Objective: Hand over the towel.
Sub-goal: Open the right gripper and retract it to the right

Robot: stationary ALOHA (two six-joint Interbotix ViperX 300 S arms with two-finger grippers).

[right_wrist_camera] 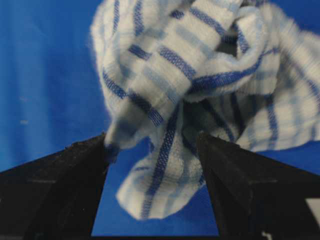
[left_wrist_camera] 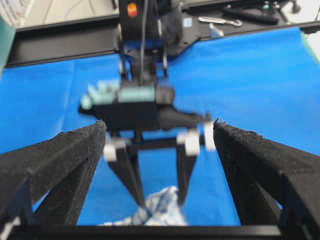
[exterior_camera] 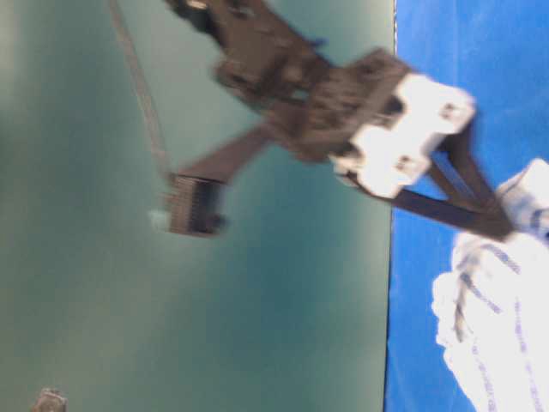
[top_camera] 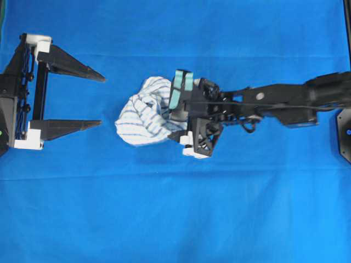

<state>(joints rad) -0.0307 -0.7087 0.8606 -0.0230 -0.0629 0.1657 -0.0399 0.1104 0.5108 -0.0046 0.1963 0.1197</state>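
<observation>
Blue cloth covers the table [top_camera: 175, 219] from edge to edge, and the towel [top_camera: 145, 112] lies crumpled in a soft heap near its middle, white with thin blue and grey stripes.

The right tool [right_wrist_camera: 152, 150] comes in from the right of the overhead view and points at the heap. Its wrist view shows the two dark fingers [right_wrist_camera: 65, 185] spread apart, with a fold of the towel hanging down into the gap between them. The cloth brushes the inner edge of the left-hand finger in that view; whether it touches the other one I cannot tell. Nothing is pinched.

The left tool [top_camera: 101, 100] sits well apart from the towel at the left edge of the overhead view, its fingers spread wide and pointing toward the heap, with bare blue cover between the tips and the cloth. From its own wrist camera, the right arm's blurred black body with pale green pads [left_wrist_camera: 122, 93] stands directly ahead, and only a scrap of the towel shows low between the right tool's fingers.

Beyond the table's far edge runs a black frame rail [left_wrist_camera: 60, 45] carrying a few loose metal bits. The table-level view is blurred; a green wall panel [exterior_camera: 129, 300] fills its left side.
</observation>
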